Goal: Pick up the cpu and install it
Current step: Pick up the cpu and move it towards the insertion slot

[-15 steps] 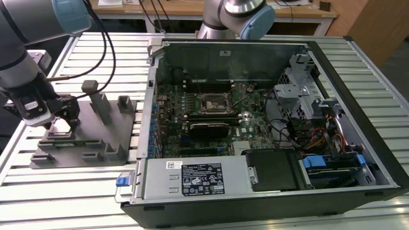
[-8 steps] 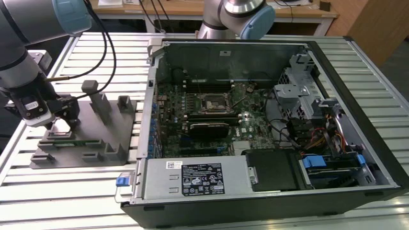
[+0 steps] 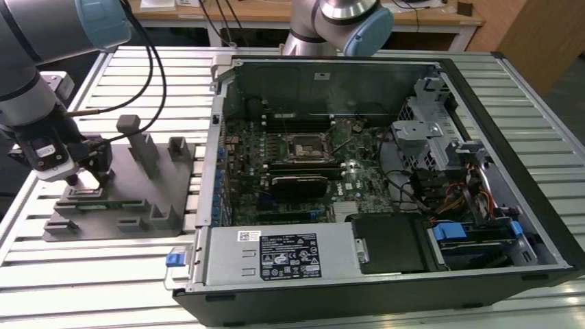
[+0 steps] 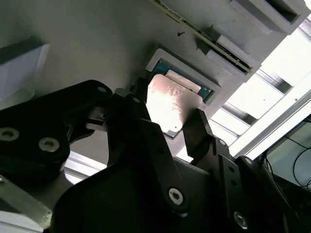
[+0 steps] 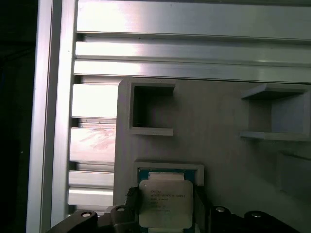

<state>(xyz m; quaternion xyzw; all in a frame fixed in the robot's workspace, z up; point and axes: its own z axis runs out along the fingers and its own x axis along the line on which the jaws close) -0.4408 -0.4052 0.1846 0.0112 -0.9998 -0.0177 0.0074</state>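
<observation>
The cpu (image 5: 165,204), a small square chip with a pale metal top, sits between my gripper's (image 5: 165,209) two black fingers, just over its square pocket (image 5: 167,170) in the grey plastic tray (image 3: 164,179). In the second wrist view the fingers (image 4: 139,108) press against opposite edges of the cpu (image 4: 167,104), whose top glares bright. In the exterior view my gripper (image 3: 87,181) stands low over the tray's end at the exterior view's left. The motherboard's black socket frame (image 3: 305,145) lies inside the open computer case, far from the gripper.
The open computer case (image 3: 384,171) fills the exterior view's right, with a power supply (image 3: 283,257) at its front and drive cages (image 3: 439,130). Upright blocks (image 3: 144,144) rise from the tray beside the gripper. A second arm's base (image 3: 343,24) stands behind the case. The slatted aluminium table (image 3: 101,274) lies underneath.
</observation>
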